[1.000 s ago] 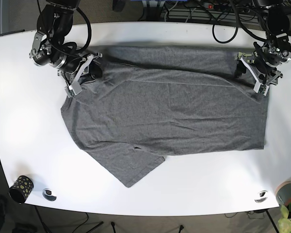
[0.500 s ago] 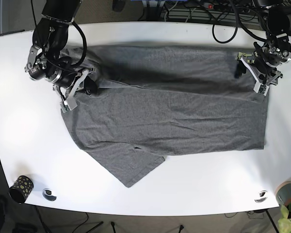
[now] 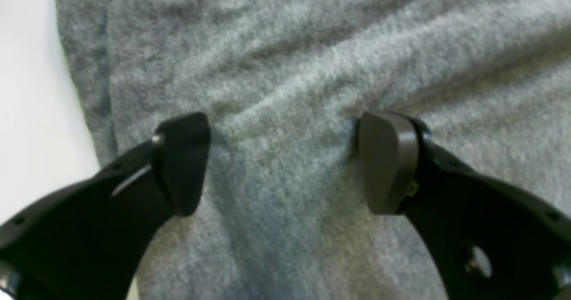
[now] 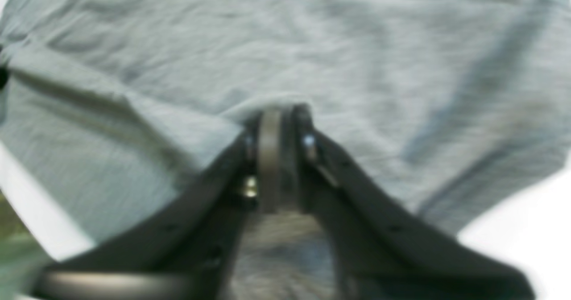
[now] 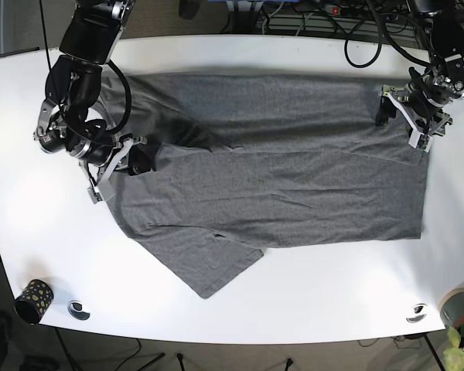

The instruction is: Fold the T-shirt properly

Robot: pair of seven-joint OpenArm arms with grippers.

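No writing is showing anywhere. The white table (image 5: 309, 301) is carrying the grey T-shirt (image 5: 278, 193), which is lying spread across its middle. The right gripper (image 4: 279, 126) is pinching a shirt fold at the left; only its wrist view is showing that. The left gripper (image 3: 283, 162) is resting wide apart on cloth at the far right. A spotted cup (image 5: 32, 300) is standing near left.
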